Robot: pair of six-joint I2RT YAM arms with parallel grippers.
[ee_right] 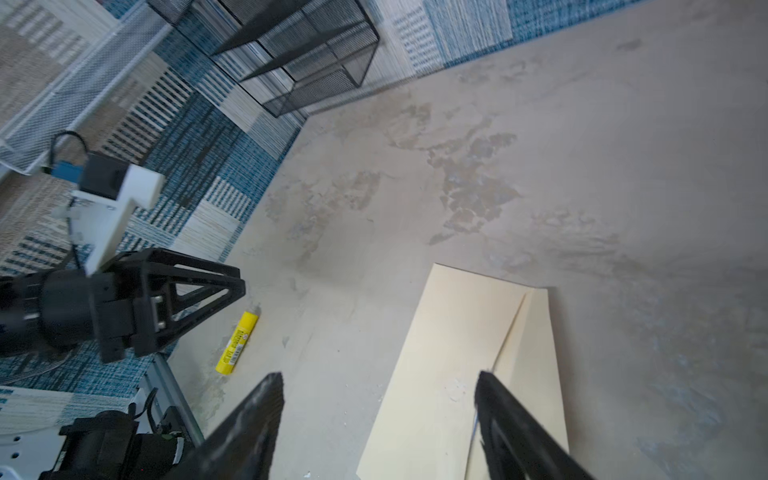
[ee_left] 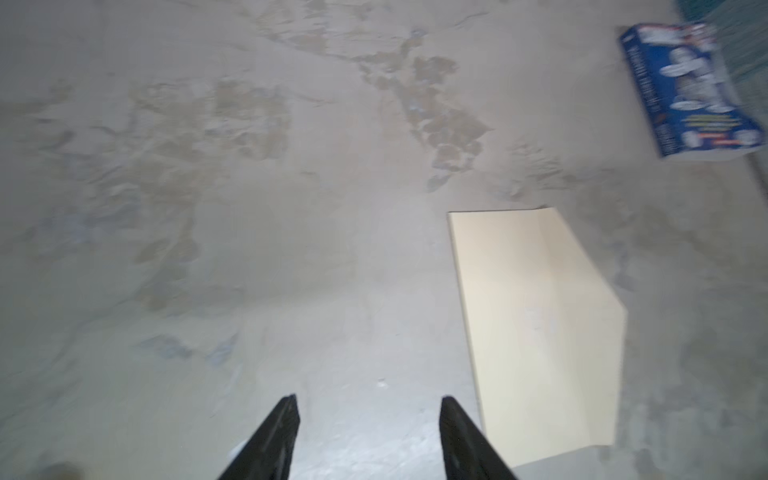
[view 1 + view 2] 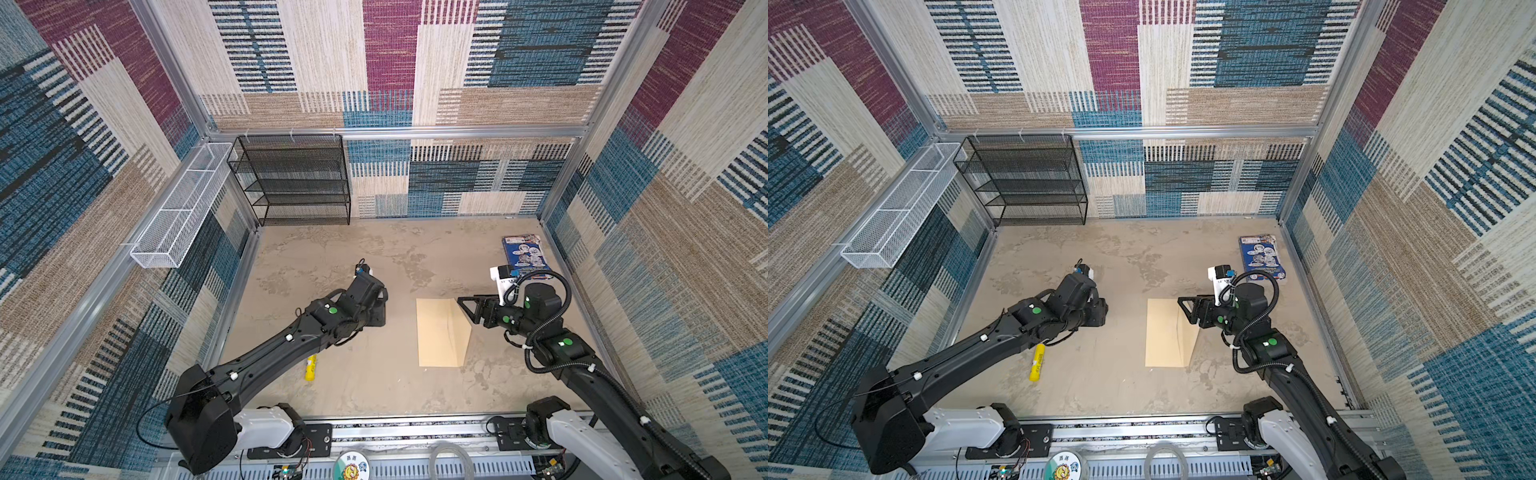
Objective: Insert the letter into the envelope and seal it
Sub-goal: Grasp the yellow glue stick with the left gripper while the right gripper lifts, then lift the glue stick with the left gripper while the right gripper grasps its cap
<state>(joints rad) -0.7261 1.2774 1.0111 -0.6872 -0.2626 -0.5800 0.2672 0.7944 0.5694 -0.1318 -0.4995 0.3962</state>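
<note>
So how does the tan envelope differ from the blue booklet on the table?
The envelope is plain tan; the booklet is blue, printed with round pictures. The envelope lies right of centre, the booklet in the far right corner. The envelope's flap looks partly lifted; the booklet lies closed. Both are flat paper rectangles.
</note>
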